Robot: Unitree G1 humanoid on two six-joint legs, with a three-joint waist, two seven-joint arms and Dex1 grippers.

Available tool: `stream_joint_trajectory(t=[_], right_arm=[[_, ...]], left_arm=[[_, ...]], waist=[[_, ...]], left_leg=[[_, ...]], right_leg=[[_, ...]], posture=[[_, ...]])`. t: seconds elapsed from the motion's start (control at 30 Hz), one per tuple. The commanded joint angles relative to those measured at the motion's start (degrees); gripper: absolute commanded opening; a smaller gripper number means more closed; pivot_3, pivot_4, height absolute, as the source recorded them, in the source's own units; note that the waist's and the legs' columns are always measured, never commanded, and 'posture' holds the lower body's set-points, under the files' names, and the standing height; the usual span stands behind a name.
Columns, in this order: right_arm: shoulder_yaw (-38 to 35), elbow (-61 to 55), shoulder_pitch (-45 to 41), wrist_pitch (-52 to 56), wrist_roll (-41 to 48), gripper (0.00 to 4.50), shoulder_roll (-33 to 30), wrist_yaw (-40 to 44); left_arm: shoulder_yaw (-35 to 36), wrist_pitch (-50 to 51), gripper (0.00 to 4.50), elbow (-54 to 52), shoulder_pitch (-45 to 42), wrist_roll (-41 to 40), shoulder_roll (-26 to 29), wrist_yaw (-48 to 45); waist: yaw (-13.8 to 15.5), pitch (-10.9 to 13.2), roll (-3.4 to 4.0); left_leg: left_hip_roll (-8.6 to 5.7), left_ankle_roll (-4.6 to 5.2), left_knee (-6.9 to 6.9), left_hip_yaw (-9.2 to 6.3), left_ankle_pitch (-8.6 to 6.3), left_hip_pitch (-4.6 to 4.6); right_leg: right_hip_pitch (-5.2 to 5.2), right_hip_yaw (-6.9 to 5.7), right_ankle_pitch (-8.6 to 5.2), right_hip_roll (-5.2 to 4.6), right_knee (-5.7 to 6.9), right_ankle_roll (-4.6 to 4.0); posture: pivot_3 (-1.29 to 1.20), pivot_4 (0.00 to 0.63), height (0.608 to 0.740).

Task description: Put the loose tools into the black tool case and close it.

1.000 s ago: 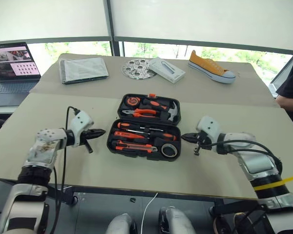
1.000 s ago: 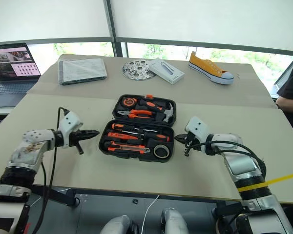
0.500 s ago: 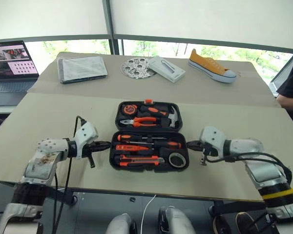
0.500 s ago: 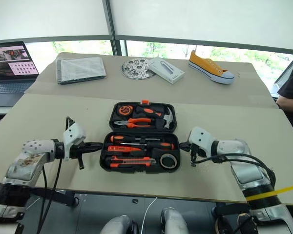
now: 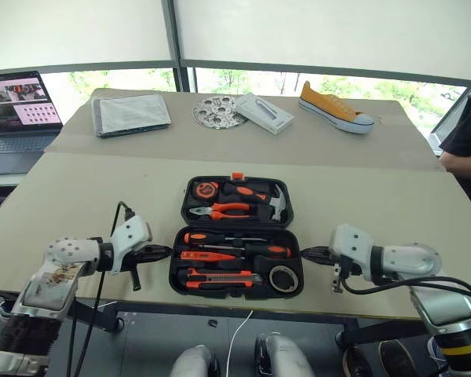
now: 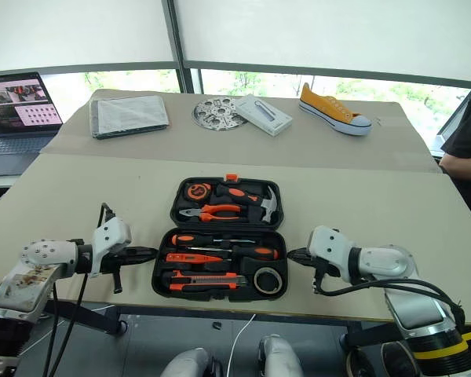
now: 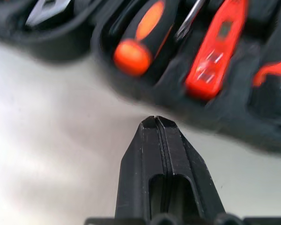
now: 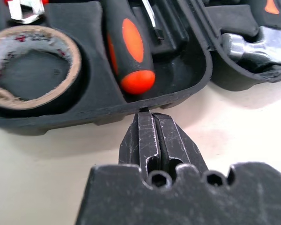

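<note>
The black tool case [image 5: 237, 247] lies open at the table's [image 5: 78, 188] near edge, screwdrivers [image 5: 235, 251], utility knife [image 5: 220, 276] and tape roll [image 5: 282, 278] seated in its front half. The left gripper [image 5: 163, 252] and right gripper [image 5: 308, 253] flank that half — both with fingers pressed together, holding nothing, tips just beside the case's ends.

Head eyes look down; wrist views closely face opposite black tool case [image 5: 237, 247] ends.
</note>
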Motion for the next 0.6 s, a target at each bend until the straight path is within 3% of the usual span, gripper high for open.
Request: stream_joint_trajectory(t=[0.03,0.1,0.3,0.6], right_arm=[[-4.76,3.04,-7.89,11.19,5.22,0.74,-1.03,-1.02],[-5.05,4.48,-14.05,19.87,8.39,1.46,0.78,-2.61],[-1.04,9.11,-25.72,34.89,11.22,3.45,6.03,-6.04],[2.23,25.54,-36.35,38.63,7.75,3.45,13.67,-13.45]], left_arm=[[5.21,14.88,0.70,5.70,-8.10,-6.32,0.27,2.88],[7.36,25.08,1.50,8.77,-14.63,-10.52,-1.90,6.14],[8.66,43.06,3.60,16.79,-28.66,-13.87,-7.87,15.11],[8.39,45.82,3.60,25.96,-37.52,-13.20,-14.86,22.18]], waist=[[0.06,0.03,-0.05],[0.04,0.06,-0.10],[-0.03,0.02,-0.15],[-0.30,0.02,-0.15]], left_leg=[[-0.01,0.01,0.01,0.00,0.00,0.01],[-0.01,0.03,0.04,0.01,0.02,-0.07],[-0.03,0.01,0.03,-0.01,0.06,-0.06],[-0.14,-0.01,0.02,-0.02,0.07,-0.38]], right_leg=[[0.02,0.00,0.04,-0.01,0.01,-0.06],[-0.01,-0.01,0.04,0.03,-0.01,-0.03],[0.03,-0.08,0.25,0.24,0.03,-0.38],[-0.03,-0.41,0.31,0.27,0.06,-0.28]], posture=[[0.00,0.150,0.733],[0.00,0.150,0.733],[0.00,0.150,0.733],[0.00,0.150,0.733]])
